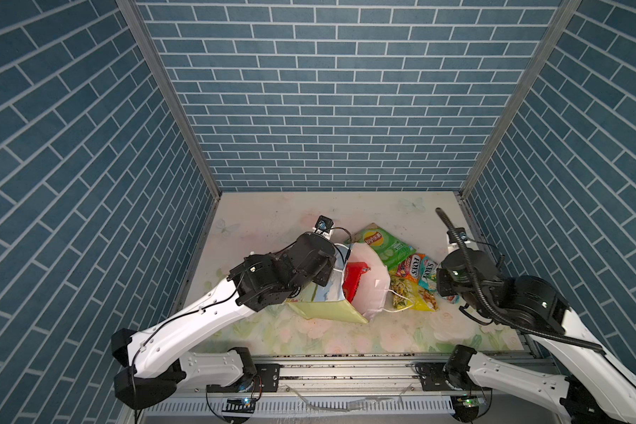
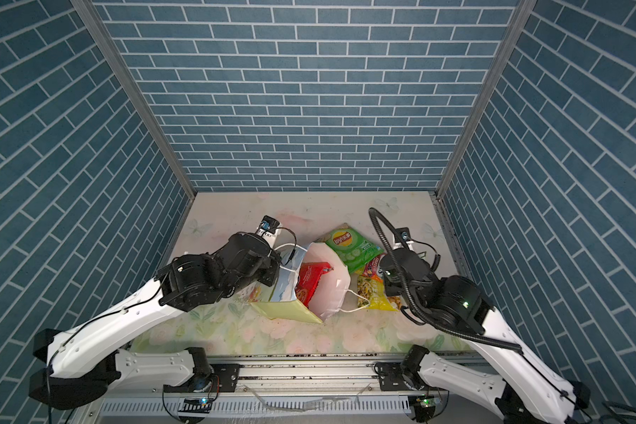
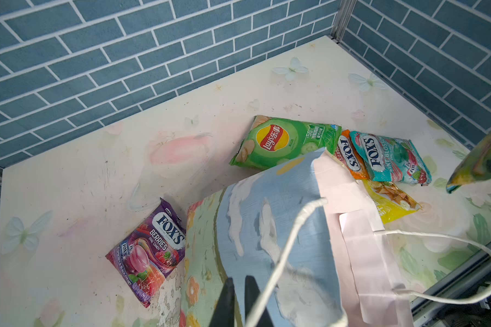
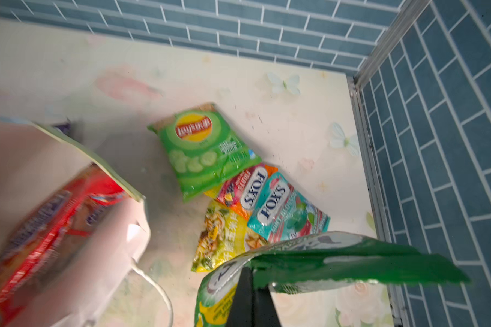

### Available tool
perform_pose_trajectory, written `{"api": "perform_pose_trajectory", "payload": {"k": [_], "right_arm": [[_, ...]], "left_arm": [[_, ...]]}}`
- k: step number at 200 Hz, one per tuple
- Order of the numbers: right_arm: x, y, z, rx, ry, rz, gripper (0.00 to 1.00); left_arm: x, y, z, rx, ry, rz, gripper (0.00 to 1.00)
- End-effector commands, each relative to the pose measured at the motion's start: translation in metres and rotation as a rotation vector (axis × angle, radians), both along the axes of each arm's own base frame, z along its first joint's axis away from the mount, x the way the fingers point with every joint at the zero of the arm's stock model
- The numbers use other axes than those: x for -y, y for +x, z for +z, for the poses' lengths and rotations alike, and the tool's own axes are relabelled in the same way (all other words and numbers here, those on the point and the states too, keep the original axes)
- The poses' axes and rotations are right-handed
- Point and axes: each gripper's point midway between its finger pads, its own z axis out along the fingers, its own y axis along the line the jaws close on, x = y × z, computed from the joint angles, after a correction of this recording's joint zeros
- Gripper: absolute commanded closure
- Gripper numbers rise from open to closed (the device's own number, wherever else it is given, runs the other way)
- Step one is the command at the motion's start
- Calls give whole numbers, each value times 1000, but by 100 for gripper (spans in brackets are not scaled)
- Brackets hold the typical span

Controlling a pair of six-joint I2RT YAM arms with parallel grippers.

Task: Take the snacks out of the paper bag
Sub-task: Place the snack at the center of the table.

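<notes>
Your left gripper point(image 3: 240, 283) pinches the paper bag point(image 1: 371, 304). Your right gripper point(image 4: 248, 280) squeezes a small green packet point(image 4: 338, 269). In a top view, Lay's chips point(image 1: 382, 244) lie at the bag's one o'clock, FOX'S candies point(image 1: 415, 271) at three.

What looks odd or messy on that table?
The paper bag leans askew, its mouth crumpled out of square, pinched by the left gripper. One purple Fox's packet lies alone on the opposite side of the bag from the other snacks, which are piled together.
</notes>
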Motion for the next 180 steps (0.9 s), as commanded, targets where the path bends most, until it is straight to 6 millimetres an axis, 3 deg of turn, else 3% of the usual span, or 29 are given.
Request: {"api": "perform_pose_trajectory", "payload": {"k": [1, 28, 73, 121, 180], "right_arm": [[5, -5, -4, -2, 100, -57, 100], [-7, -4, -21, -59, 139, -40, 100], [-66, 0, -29, -133, 326, 101, 100], [-112, 2, -50, -220, 433, 197, 100], [-144, 8, -80, -310, 553, 217, 100]], "left_arm": [[-13, 0, -3, -3, 45, 17, 89], [-24, 0, -1, 4, 33, 37, 89], [-39, -2, 1, 12, 41, 65, 89], [-38, -2, 3, 8, 39, 60, 89], [-34, -1, 5, 8, 32, 52, 89]]}}
